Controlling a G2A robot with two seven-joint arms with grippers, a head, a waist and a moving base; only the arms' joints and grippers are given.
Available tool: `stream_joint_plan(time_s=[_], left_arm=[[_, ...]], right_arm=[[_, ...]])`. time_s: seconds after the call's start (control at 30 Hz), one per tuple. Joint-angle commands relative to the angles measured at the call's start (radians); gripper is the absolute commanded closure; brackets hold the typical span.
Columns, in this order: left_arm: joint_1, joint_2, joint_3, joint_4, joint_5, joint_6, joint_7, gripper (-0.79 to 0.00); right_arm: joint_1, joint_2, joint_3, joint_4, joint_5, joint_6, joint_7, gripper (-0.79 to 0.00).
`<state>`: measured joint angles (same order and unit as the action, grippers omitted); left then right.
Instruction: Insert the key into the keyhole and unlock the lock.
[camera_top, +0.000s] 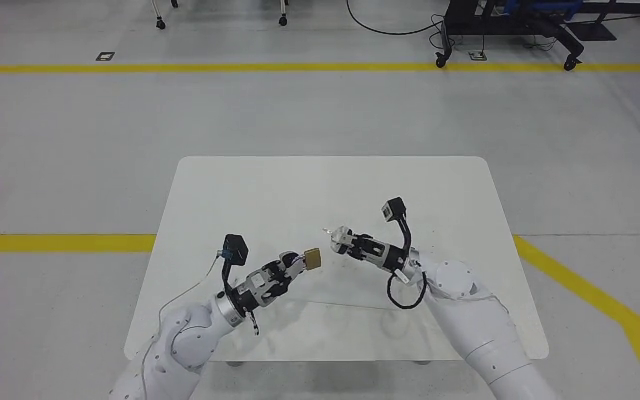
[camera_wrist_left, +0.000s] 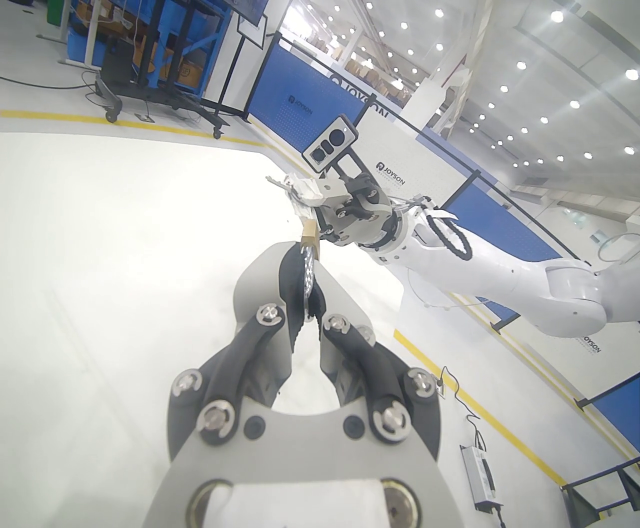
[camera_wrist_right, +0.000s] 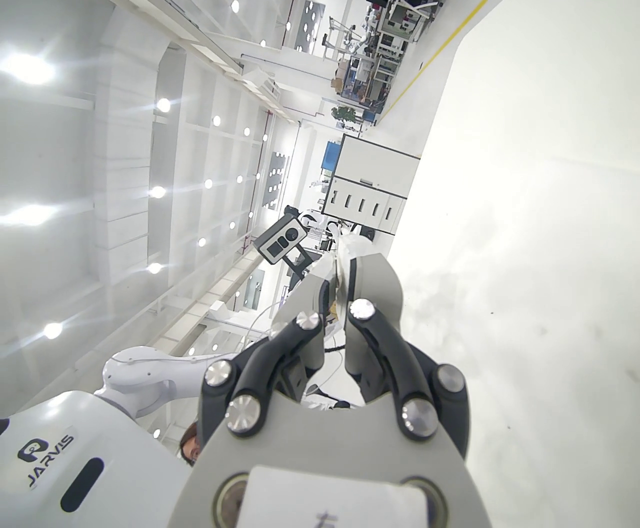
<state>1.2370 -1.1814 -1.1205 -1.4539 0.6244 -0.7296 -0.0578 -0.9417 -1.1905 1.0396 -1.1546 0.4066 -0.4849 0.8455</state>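
A small brass lock (camera_top: 313, 259) hangs above the white table, held by its metal shackle in my left gripper (camera_top: 300, 262), which is shut on it. In the left wrist view the brass body (camera_wrist_left: 309, 235) sticks out past the fingertips of the left gripper (camera_wrist_left: 306, 262). My right gripper (camera_top: 345, 241) is shut on the key (camera_wrist_left: 276, 182), whose head is wrapped in white tape (camera_wrist_left: 305, 190). The key's tip points toward the lock, a short gap apart. In the right wrist view the right gripper (camera_wrist_right: 342, 280) pinches the white tape (camera_wrist_right: 341, 265); the blade is hidden.
The white table (camera_top: 400, 190) lies under both arms with bare surface all around them. Grey floor with yellow lines surrounds it, and wheeled racks stand far behind.
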Motion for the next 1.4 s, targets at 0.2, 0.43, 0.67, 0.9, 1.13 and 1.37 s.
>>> stream_joint_plan(time_s=[0.2,0.43,0.67,0.9,1.13,1.37], left_arm=[[-0.027,-0.007,0.027,0.034,0.008,-0.028,-0.013,0.0],[-0.042,-0.014,0.047,0.042,-0.001,-0.036,-0.018,0.0],[-0.044,-0.019,0.057,0.048,0.013,-0.006,-0.014,0.0],[-0.064,-0.026,0.071,0.063,0.01,0.024,-0.038,0.0],[-0.075,-0.029,0.067,0.076,0.011,0.033,-0.036,0.0],[-0.111,-0.023,0.05,0.13,-0.135,-0.055,-0.156,0.0]], right_arm=[[0.01,-0.004,-0.004,0.008,-0.034,0.0,-0.003,0.0],[0.014,-0.01,-0.01,0.009,-0.03,0.007,0.0,0.0],[0.009,-0.011,-0.002,0.0,0.005,-0.005,0.046,0.0],[-0.005,-0.007,0.019,-0.017,0.029,-0.01,0.077,0.0],[-0.017,-0.006,0.027,-0.028,0.031,-0.01,0.078,0.0],[-0.018,-0.005,0.047,-0.01,-0.069,-0.024,-0.043,0.0]])
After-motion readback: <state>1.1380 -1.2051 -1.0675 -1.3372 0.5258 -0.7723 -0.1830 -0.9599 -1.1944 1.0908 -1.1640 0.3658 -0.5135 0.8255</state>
